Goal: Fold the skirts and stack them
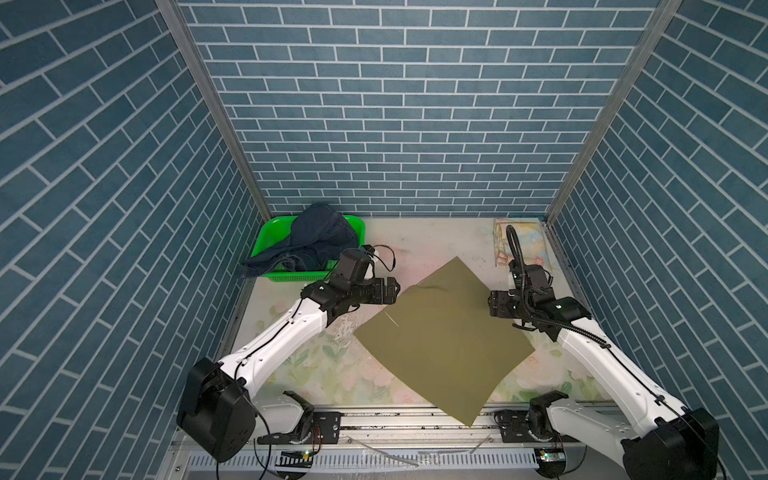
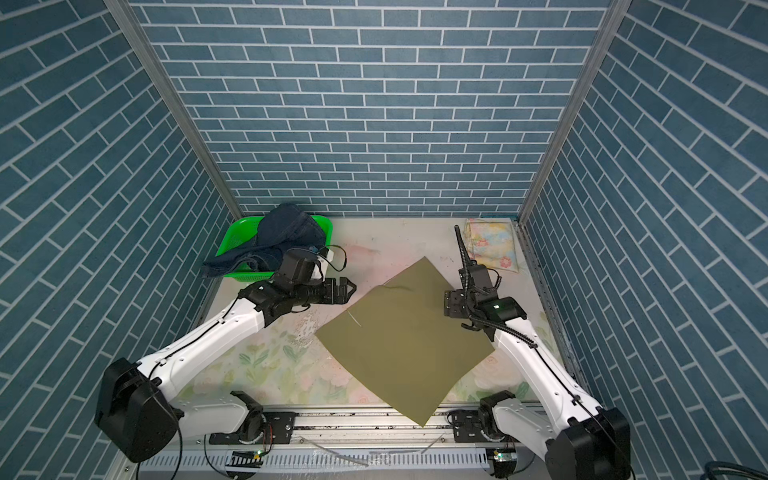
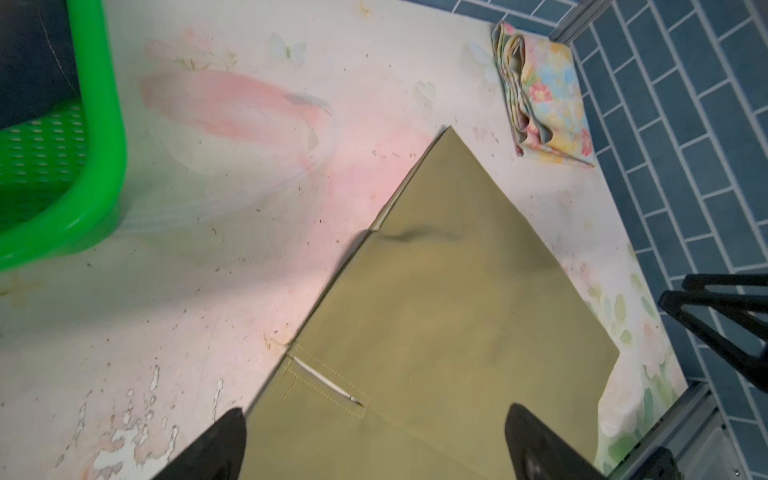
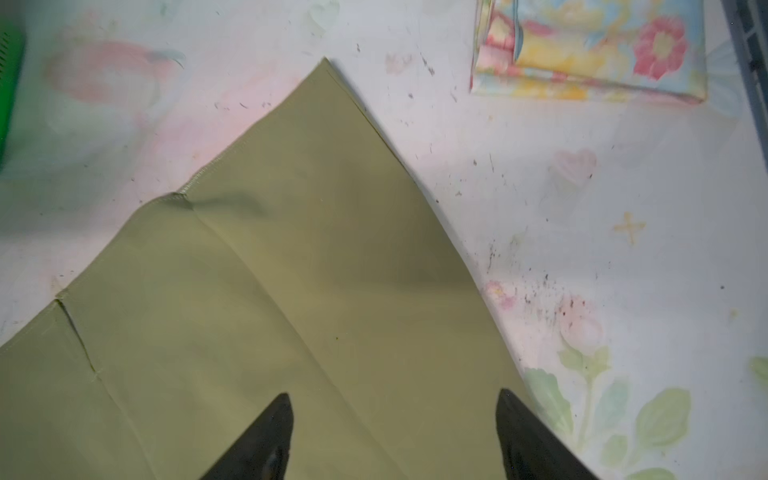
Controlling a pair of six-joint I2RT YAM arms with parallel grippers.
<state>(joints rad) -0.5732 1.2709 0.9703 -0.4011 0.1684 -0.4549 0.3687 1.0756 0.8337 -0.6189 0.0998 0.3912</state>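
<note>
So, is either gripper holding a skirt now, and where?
Nothing is held: left gripper and right gripper are open; the olive skirt lies free.

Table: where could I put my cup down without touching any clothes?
Free: the back strip of table between the basket and the floral skirt, and the front-left patch between the left arm and the olive skirt. Crowded: the middle, under the olive skirt, and both back corners.

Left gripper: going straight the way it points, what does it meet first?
Probably the olive skirt, near its pocket edge; the left gripper, jaws open, points at it. Height above the cloth is unclear.
</note>
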